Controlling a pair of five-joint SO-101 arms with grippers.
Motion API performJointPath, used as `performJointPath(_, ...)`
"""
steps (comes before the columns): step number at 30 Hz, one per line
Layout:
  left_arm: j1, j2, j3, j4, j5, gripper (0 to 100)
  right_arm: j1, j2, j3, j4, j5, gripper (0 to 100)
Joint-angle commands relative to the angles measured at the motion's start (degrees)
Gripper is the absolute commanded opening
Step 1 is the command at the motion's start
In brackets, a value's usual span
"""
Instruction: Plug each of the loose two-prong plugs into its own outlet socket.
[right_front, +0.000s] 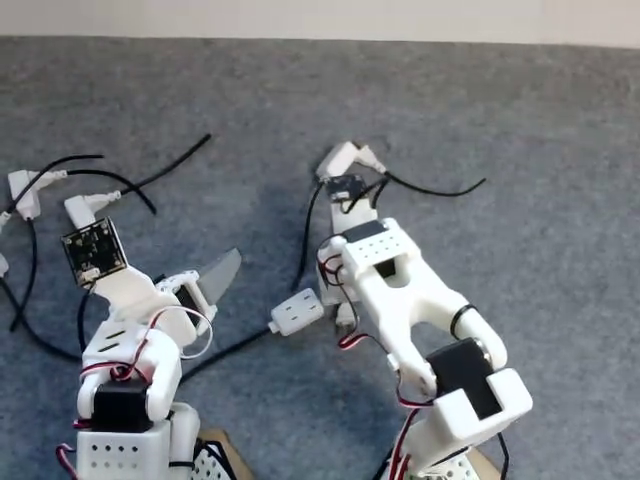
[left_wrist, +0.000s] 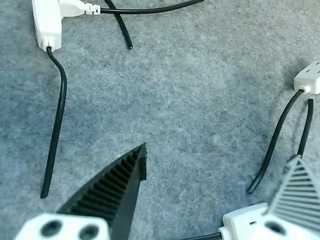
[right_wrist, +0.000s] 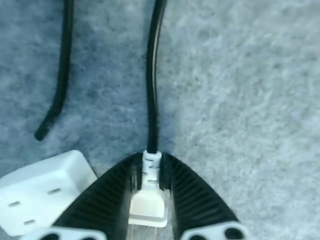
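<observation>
Ribbed black right claw (right_wrist: 149, 161) pinches a blocky white plug (right_wrist: 147, 202).

plug (right_wrist: 147, 202) prongs: indistinct inside right claw (right_wrist: 149, 160) | outlet socket (right_wrist: 42, 192): cut off by frame edge

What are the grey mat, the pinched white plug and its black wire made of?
Mat: looks like felt or short carpet; fuzzy, mottled, matte.
Plug: probably hard plastic; smooth, white, crisp edges.
Wire: likely a rubbery or soft plastic coating; smooth, slight sheen, and it bends in loose curves.
</observation>
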Motion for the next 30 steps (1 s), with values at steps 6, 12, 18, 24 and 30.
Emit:
performJointPath(6,0.75,0.31,-1.27,0.00,-0.18,40,1.45,-3.03,-4.88,4.62,2.55,0.4)
performJointPath(12,0.66,0.66,-7.25,0.88,-0.18,40,0.66,-23.87,-8.22,8.13,4.13,0.4)
performJointPath(18,0.75,14.37,-17.54,3.87,-0.18,40,-1.45,-44.44,-2.15,6.81,6.07,0.4)
performJointPath(24,6.46,36.53,-33.80,11.52,-2.11,41,-3.38,-58.33,15.25,-6.11,8.97,0.4)
performJointPath(30,20.44,42.95,-46.46,24.09,-6.51,41,-4.53,-64.66,29.93,-17.89,11.25,0.4)
